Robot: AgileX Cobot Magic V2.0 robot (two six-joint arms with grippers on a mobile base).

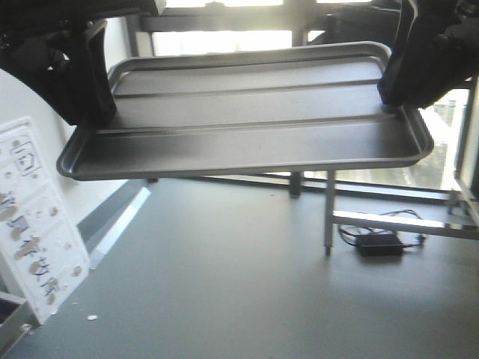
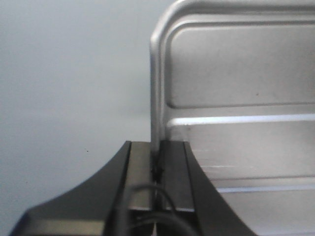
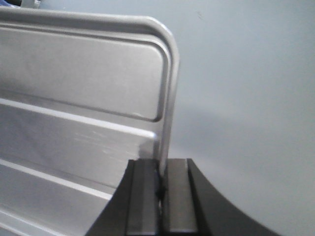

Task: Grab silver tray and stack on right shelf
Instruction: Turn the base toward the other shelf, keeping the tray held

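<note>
Grey floor [image 1: 224, 284], bright window [image 1: 224, 39] behind. Silver tray [image 1: 247, 120] held level, upper centre. Left gripper [image 2: 157, 172] and right gripper [image 3: 161, 187] clamp its end rims. Carry step. Next: both arms together toward right shelf, not clearly visible.

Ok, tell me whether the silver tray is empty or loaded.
Empty: the silver tray shows only its bare ribbed floor, with nothing lying on it.

white printed panel [image 1: 34, 224] tilted at left edge, black power brick [image 1: 380, 245] with looped cable on grey floor [image 1: 224, 284], bright windows [image 1: 224, 41] behind
</note>
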